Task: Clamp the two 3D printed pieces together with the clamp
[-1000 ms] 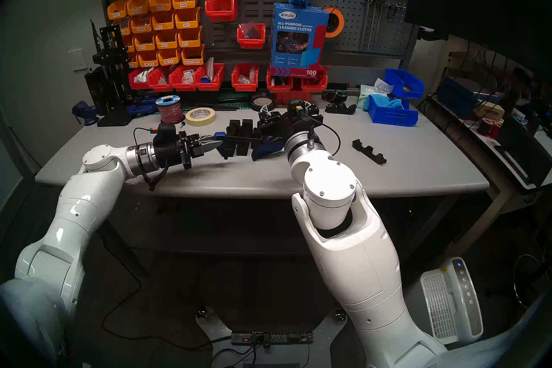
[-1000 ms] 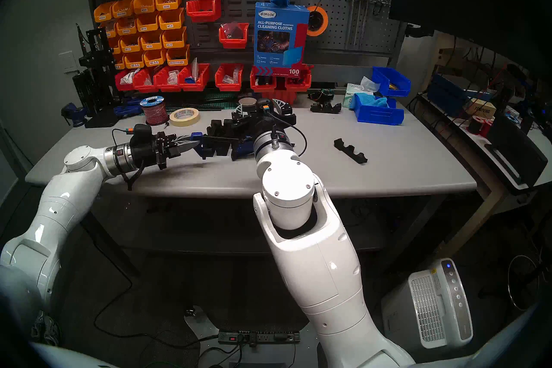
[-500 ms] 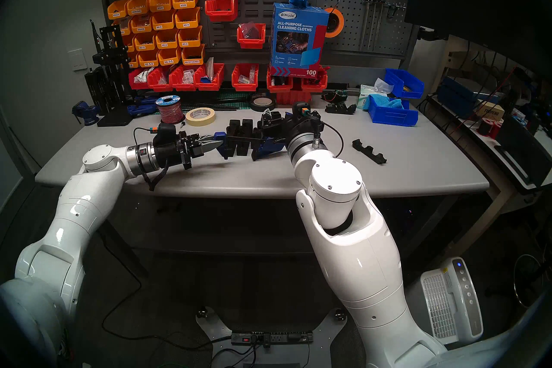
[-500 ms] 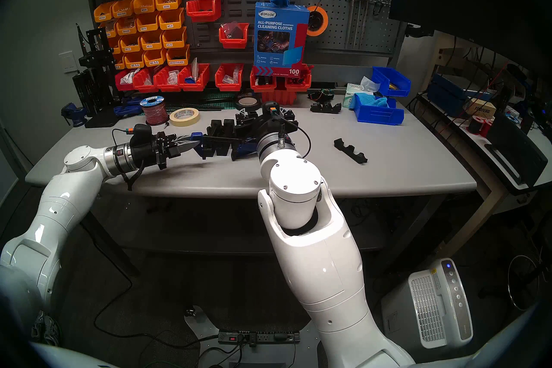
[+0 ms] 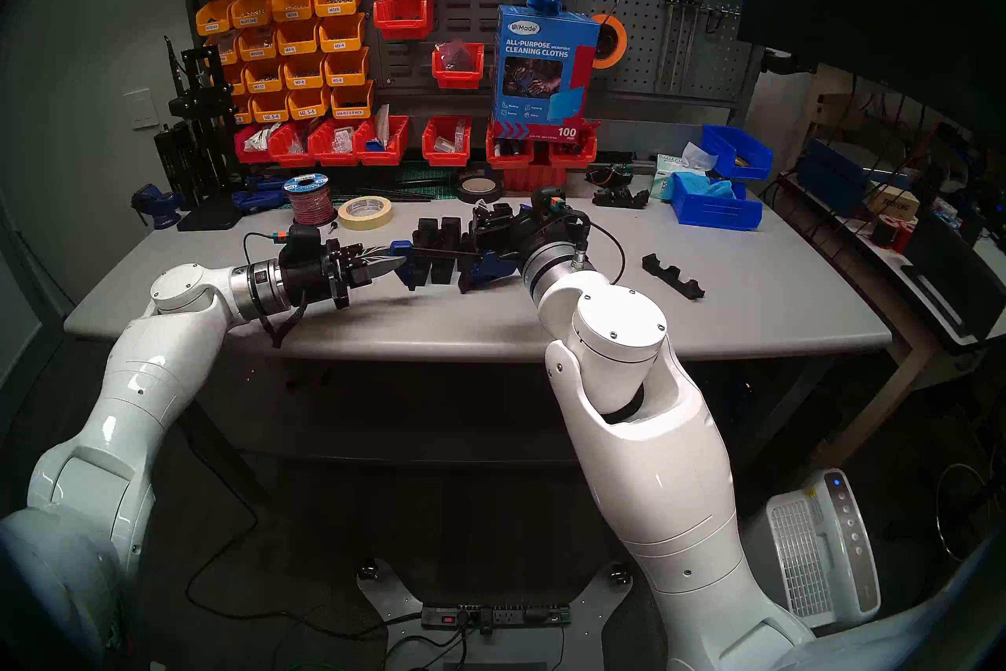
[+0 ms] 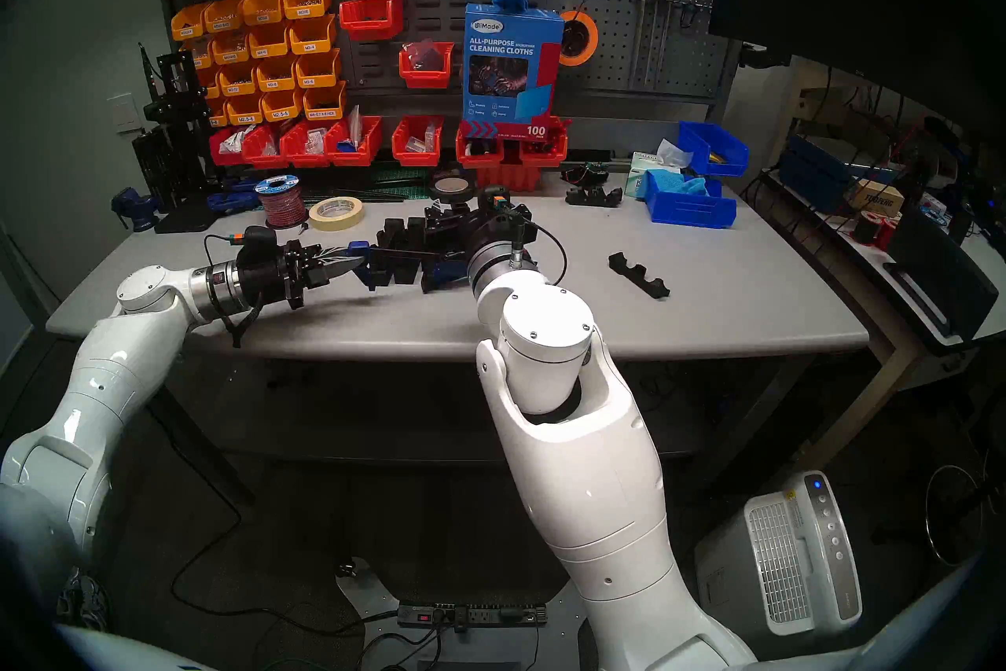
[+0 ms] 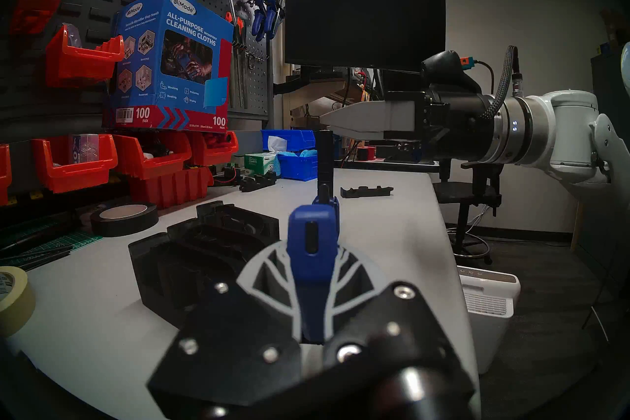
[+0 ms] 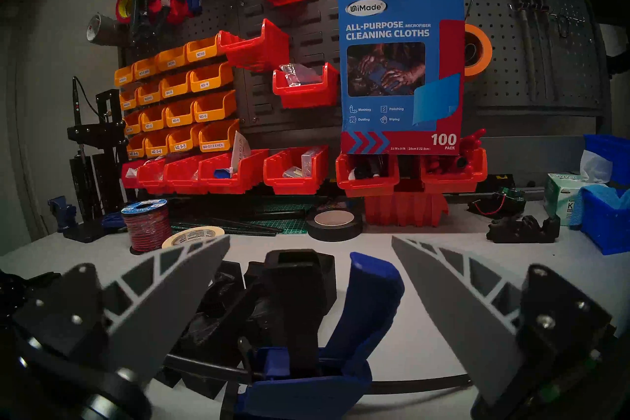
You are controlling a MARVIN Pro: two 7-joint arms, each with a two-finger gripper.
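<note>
Two arms on the job, so here's how it sits, view by view.

**Head cameras:** our left end effector [image 5: 396, 263] is pressed together on the blue end jaw of the clamp [image 5: 443, 252] and holds it just off the bench [image 5: 599, 327]. It hasn't budged over the last second. The two printed pieces [image 5: 438, 239] stand side by side in the middle of the bench. The clamp's bar runs across them, so they look to sit between its two blue jaws. What did change is our right end effector [image 5: 486, 218], which has rolled a bit at the wrist while staying over the clamp's handle end. The arm's white elbow housing has also swung slightly toward the right of the picture.

**Left wrist:** we see the blue end jaw pinched between the two latticed fingers [image 7: 264, 276], with the black bar heading away from the camera. The printed pieces are just to the left of it on the bench. The right end effector hangs level above the far end.

**Right wrist:** the fingers are spread wide, one on each side of the black trigger [image 8: 296, 293] and the blue handle [image 8: 373, 289]. As far as we can tell they aren't touching either one. The printed pieces are the dark shapes off to the left, blurry from this close.

**Our read:** that little roll was squaring the fingers up across trigger and handle, so the squeeze is the step at hand. Nothing's clamped yet, and the trigger hasn't been pulled.
</note>
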